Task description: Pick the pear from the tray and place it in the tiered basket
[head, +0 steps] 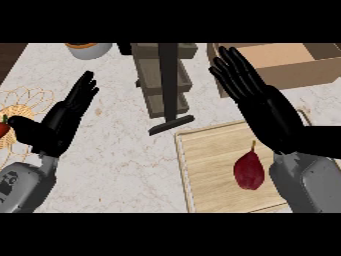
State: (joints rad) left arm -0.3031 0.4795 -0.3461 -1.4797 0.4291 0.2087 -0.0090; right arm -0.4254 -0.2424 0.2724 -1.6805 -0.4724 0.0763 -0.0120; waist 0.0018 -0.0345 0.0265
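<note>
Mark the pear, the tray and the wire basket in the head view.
pear [248, 171], head view, on its dark red body.
tray [206, 165], head view, bare wood left of the pear.
wire basket [27, 96], head view, on its upper wire rim.

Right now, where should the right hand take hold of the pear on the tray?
Probably from above, around the wide lower body of the pear: it lies flat on the tray, thin stem pointing away, and the open right hand is already nearest.
</note>
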